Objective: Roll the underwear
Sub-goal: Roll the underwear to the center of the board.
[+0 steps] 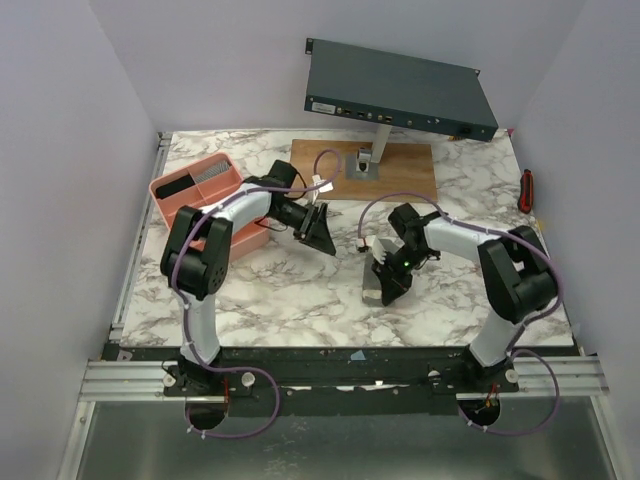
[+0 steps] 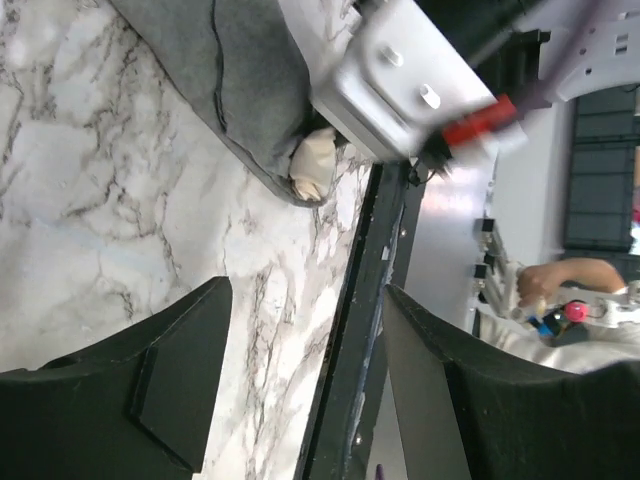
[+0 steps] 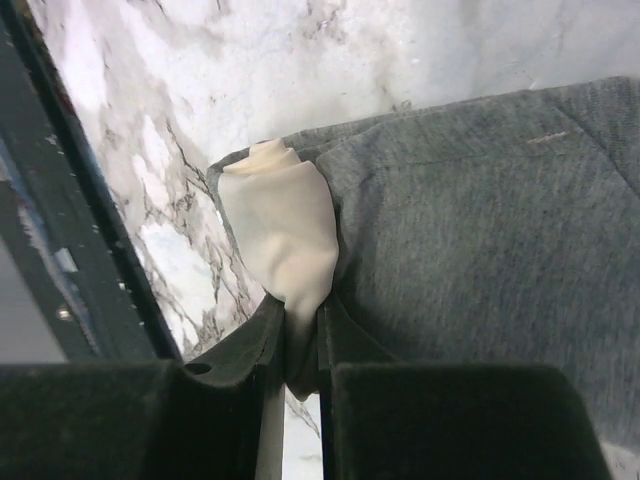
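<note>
The grey underwear (image 3: 480, 220) lies on the marble table, with a cream fabric part (image 3: 285, 230) at its edge near the table's front. My right gripper (image 3: 300, 340) is shut on that cream part, the fabric pinched between its fingers. In the top view the right gripper (image 1: 392, 280) sits over the underwear (image 1: 373, 288) at centre right. My left gripper (image 1: 318, 232) is open and empty, held above the table to the left of it. The left wrist view shows the underwear (image 2: 230, 80) and its cream part (image 2: 312, 165) beyond the open left gripper (image 2: 305, 380).
A pink tray (image 1: 235, 240) stands at the back left under the left arm. A wooden board (image 1: 400, 170) with a stand holds a dark electronics box (image 1: 400, 95) at the back. A red-handled tool (image 1: 527, 188) lies at the right edge.
</note>
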Robot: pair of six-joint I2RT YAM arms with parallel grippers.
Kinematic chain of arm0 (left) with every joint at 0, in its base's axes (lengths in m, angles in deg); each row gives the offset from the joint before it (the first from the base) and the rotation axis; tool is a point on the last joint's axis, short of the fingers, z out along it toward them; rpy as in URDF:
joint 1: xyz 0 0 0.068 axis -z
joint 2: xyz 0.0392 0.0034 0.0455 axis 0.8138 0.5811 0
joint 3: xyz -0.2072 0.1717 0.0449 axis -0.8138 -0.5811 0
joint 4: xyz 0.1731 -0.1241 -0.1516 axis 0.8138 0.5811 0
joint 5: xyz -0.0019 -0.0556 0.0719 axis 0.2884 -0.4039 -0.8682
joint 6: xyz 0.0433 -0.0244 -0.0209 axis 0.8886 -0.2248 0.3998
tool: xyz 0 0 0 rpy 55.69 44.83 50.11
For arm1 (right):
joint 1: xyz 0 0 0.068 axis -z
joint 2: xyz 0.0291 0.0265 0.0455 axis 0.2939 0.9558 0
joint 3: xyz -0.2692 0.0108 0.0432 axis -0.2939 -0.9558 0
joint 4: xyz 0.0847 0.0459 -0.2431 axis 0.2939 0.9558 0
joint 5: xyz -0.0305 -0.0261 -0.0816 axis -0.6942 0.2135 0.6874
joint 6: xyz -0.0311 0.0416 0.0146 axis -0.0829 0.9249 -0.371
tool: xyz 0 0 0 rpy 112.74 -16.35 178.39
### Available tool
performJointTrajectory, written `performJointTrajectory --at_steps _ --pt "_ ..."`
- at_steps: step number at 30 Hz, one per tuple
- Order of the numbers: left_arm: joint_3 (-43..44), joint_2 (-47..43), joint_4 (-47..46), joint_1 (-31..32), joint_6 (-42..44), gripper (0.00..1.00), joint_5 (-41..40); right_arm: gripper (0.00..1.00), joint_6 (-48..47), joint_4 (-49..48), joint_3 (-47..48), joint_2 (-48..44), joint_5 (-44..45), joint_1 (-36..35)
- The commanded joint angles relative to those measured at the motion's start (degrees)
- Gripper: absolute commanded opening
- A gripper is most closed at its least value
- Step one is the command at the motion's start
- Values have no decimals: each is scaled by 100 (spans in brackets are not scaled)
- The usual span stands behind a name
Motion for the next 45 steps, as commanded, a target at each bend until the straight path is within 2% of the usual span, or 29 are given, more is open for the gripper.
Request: performJointTrajectory --at_steps 1,8,14,18,25,35,45 --pt "-922 -984 -824 4 320 61 -331 1 -705 912 557 987 -703 271" --pt "-2008 -2194 -1684 276 804 60 -1157 3 -1206 1710 1458 2292 -906 388" --pt "-2185 -2552 -2137 1224 1107 61 -2387 4 -1476 2154 1973 2936 -924 465" --pt "-2061 -2354 -2400 1890 1165 61 -2978 4 -1639 2398 2152 3216 -882 480" --pt "-1757 -1735 -2611 2653 1431 62 -3632 4 -1773 2494 2128 3440 -820 501" --pt "-1683 -1231 -2957 3182 1586 64 -4223 4 -1711 2359 2049 3452 -780 515" --pt "-1629 -986 -2865 3369 1613 64 -4111 4 -1603 2241 2012 3434 -694 515"
